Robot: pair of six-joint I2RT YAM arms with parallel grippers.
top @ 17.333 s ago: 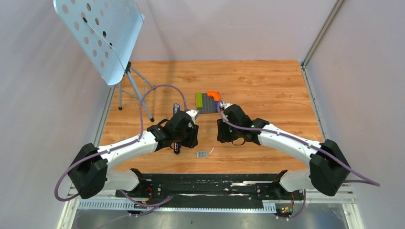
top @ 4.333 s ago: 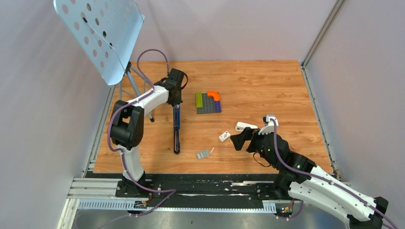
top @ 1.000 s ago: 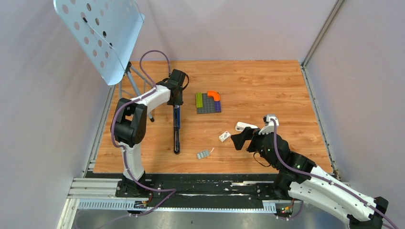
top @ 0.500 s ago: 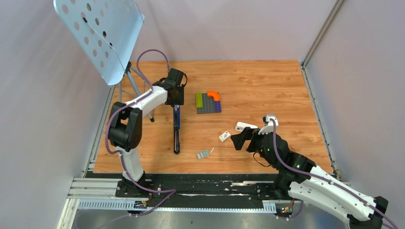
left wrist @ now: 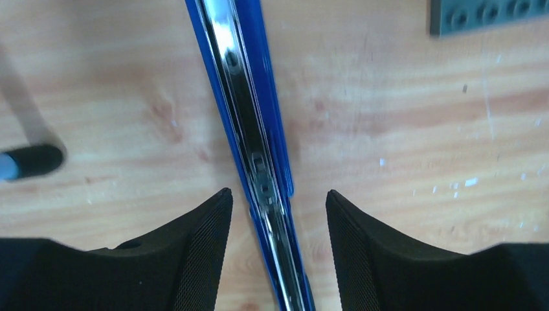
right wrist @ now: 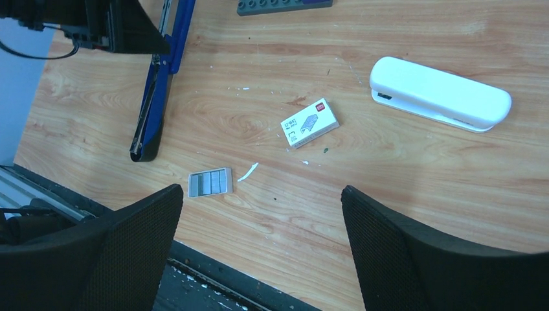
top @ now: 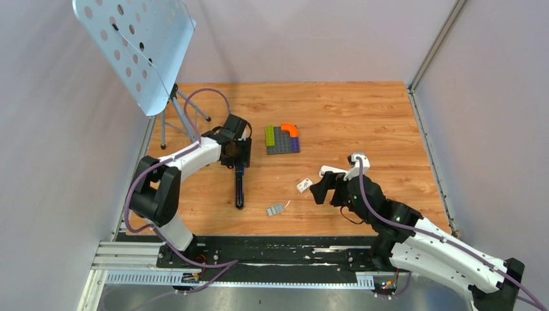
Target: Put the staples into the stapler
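While left gripper [left wrist: 277,192] straddles opened stapler [left wrist: 238,84] without contact, jaws parted, right gripper [right wrist: 260,189] gapes empty above staples [right wrist: 210,182].

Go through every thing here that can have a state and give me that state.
stapler: swung open, lying flat, silver channel facing up.
staples: loose strip on the table, not loaded.
staple box: lying flat, apart from the strip.
white bar: lying flat.
left gripper: open, straddling the stapler, not clamping it.
right gripper: open, empty, above the table.
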